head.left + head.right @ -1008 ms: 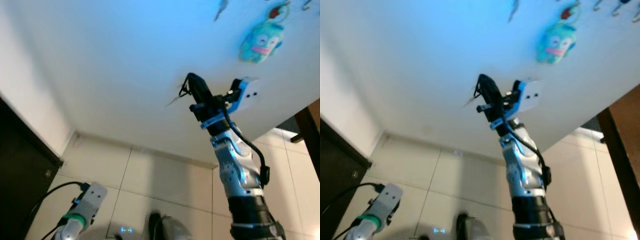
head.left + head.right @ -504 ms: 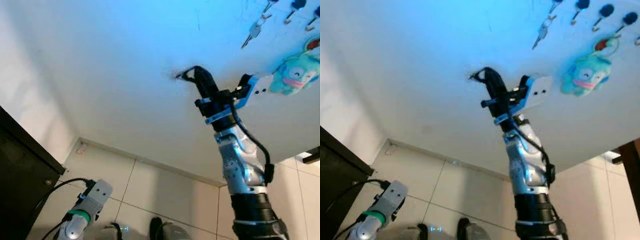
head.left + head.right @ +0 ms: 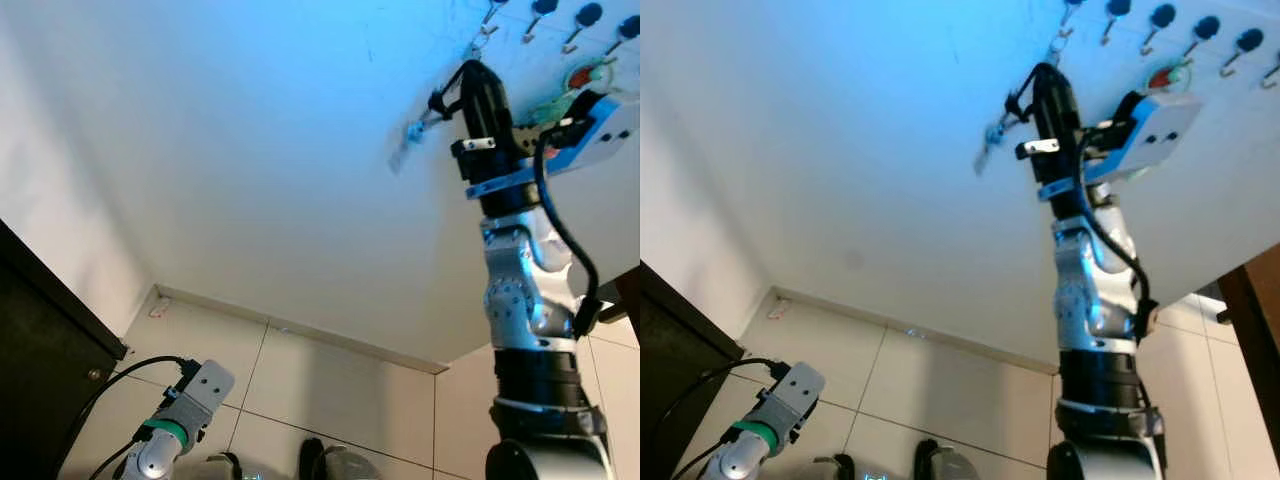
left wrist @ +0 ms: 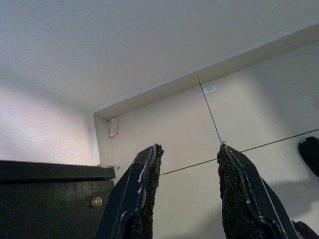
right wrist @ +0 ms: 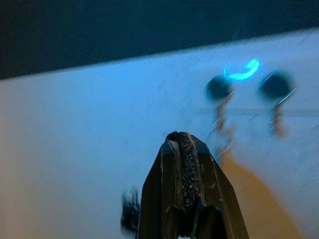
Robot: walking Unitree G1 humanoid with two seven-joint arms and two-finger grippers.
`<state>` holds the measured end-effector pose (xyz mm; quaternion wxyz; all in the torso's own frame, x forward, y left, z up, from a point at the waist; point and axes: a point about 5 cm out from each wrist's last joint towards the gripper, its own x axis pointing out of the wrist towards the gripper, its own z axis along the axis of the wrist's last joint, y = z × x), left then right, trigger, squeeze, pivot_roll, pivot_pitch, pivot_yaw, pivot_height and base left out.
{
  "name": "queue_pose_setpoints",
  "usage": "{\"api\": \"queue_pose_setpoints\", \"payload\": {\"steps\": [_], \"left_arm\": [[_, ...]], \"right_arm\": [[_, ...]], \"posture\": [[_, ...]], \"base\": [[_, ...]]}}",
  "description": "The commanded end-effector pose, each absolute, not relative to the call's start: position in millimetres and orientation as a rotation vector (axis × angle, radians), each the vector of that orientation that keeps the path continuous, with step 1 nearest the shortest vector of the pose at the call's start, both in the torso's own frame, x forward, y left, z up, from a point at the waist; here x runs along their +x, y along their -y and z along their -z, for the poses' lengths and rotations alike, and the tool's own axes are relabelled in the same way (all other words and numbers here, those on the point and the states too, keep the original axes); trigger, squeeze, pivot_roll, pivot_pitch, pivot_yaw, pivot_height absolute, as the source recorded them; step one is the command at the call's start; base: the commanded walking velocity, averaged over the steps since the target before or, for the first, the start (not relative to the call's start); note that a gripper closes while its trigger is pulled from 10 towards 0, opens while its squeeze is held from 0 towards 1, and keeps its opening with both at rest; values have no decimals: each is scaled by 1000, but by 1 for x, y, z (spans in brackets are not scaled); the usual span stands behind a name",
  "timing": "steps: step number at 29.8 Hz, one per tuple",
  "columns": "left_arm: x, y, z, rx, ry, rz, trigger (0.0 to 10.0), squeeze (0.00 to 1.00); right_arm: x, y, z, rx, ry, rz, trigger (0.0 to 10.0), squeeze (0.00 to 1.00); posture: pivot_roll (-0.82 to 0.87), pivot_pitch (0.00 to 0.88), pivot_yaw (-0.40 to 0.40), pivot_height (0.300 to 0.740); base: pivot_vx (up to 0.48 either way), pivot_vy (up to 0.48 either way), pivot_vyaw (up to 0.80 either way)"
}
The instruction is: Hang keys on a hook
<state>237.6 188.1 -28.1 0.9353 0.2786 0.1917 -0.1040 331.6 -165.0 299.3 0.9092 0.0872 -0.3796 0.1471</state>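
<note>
Right gripper (image 3: pixel 470 80), raised nearer the hooks (image 3: pixel 1160 20) since before, pinched on keys (image 3: pixel 415 130): light, dangling, swing-prone; best held by ring; left gripper (image 4: pixel 187 184) parted, idle.

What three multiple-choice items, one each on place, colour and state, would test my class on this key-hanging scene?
1. Where is the right gripper?
A. Raised at the wall below the hooks
B. Down by the floor
C. Inside the cabinet

2. What colour are the hooks' knobs?
A. White
B. Dark
C. Yellow

3. What state is the left gripper in?
A. Shut on keys
B. Shut on a cable
C. Open, holding nothing

Answers: 1 A, the right arm reaches up with the keys dangling from it beside the hook row. 2 B, the row of knobs reads dark on the pale wall. 3 C, its fingers stand apart over the floor.
</note>
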Motion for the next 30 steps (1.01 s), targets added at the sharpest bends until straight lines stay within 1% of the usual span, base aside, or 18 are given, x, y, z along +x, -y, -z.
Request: {"api": "queue_pose_setpoints", "payload": {"steps": [1,3,7,11,15,22,30], "left_arm": [[227,-187,36,573,-426,241,10000,0],[227,-187,36,573,-423,247,10000,0],[227,-186,35,572,-416,257,10000,0],[228,-184,34,569,-406,262,10000,0],[230,-183,32,565,-392,268,10000,0],[229,-183,32,563,-391,269,10000,0],[229,-183,31,563,-392,272,10000,0]], "right_arm": [[334,174,-303,161,800,-249,10000,0],[340,181,-310,130,813,-189,10000,0],[345,187,-319,111,836,-142,10000,0],[348,190,-325,100,847,-111,10000,0],[352,194,-332,45,859,-44,10000,0],[356,198,-336,4,876,29,10000,0],[356,202,-335,-10,884,63,10000,0]], "posture": [[-95,141,-47,740],[-95,141,-47,740],[-94,155,-39,740],[-88,162,-36,740],[-84,167,-34,740],[-84,167,-34,740],[-82,169,-33,740]], "base": [[0,0,0],[0,0,0],[0,0,0],[0,0,0],[0,0,0],[0,0,0],[0,0,0]]}}
